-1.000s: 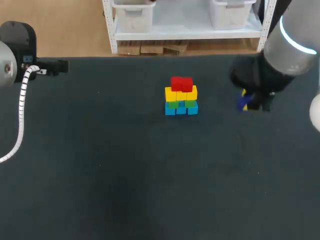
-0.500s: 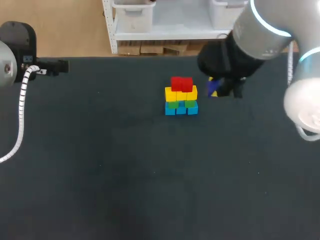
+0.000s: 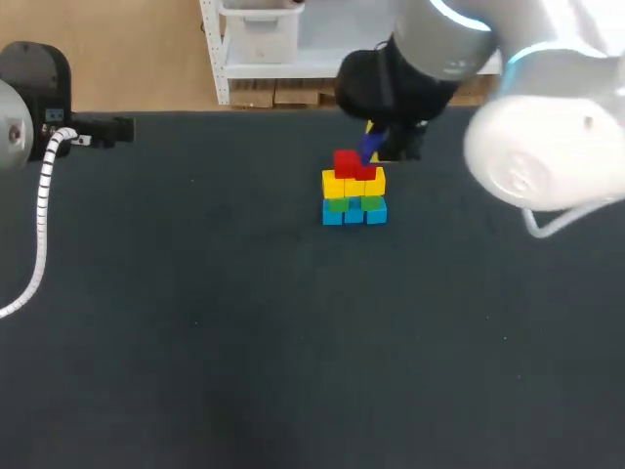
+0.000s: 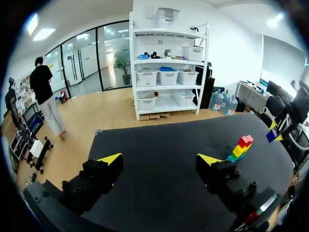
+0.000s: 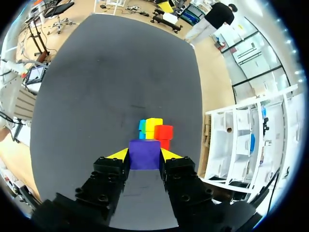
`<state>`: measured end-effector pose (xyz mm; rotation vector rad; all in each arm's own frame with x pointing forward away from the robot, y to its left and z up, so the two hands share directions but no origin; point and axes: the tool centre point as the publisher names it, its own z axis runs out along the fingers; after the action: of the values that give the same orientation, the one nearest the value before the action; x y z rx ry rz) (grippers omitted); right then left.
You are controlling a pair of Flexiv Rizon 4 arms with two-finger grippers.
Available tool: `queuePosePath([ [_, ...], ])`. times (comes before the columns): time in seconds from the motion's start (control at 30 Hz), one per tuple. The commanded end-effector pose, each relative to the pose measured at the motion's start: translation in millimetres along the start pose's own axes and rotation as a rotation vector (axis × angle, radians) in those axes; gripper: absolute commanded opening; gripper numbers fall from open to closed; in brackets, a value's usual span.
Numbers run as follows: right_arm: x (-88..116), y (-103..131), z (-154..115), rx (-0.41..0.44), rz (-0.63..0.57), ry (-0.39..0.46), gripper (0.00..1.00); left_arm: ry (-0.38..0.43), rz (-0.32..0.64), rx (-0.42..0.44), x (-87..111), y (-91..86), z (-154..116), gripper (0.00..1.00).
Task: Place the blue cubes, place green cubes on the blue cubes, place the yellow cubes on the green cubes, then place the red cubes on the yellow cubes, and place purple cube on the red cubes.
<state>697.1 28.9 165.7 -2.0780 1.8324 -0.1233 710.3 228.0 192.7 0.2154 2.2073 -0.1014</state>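
Clamping purple cube (image 5: 144, 152) in right gripper (image 5: 145, 155), near red cubes (image 3: 354, 163); could clip them w/ a fingertip (image 5: 119, 154) if lowered off-centre & topple stack (image 3: 354, 195)

The table (image 3: 195, 342) has a dark, matt top. The purple cube (image 5: 144, 151) is smooth and even in colour with a dull sheen. The red cubes (image 3: 348, 163), yellow cubes (image 3: 337, 183), green cubes (image 3: 338, 204) and blue cubes (image 3: 332, 216) look alike; plastic or painted wood, I cannot tell. The right arm (image 3: 532, 147) has a glossy white and satin grey shell. The right gripper (image 5: 144, 155) and left gripper (image 4: 160, 159) are matt black with bolt heads and plain yellow tips. The left arm (image 3: 24, 88) carries a ribbed white hose (image 3: 41, 215).
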Motion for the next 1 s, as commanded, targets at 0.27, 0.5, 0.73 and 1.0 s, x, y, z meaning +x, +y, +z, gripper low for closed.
queuePosePath([
  [0.27,-16,-39,41,-0.105,0.054,0.076,0.0,-0.001,0.0,0.001,0.3,0.3,0,1.0],
  [0.5,-11,-46,52,-0.114,0.079,0.106,0.0,-0.001,0.0,0.001,0.3,0.3,0,1.0],
  [0.73,-3,-46,58,-0.119,0.09,0.112,0.0,-0.001,0.0,0.001,0.3,0.3,0,1.0],
  [1.0,7,-48,55,-0.137,0.117,0.075,0.0,-0.001,0.0,0.001,0.3,0.3,0,1.0],
])
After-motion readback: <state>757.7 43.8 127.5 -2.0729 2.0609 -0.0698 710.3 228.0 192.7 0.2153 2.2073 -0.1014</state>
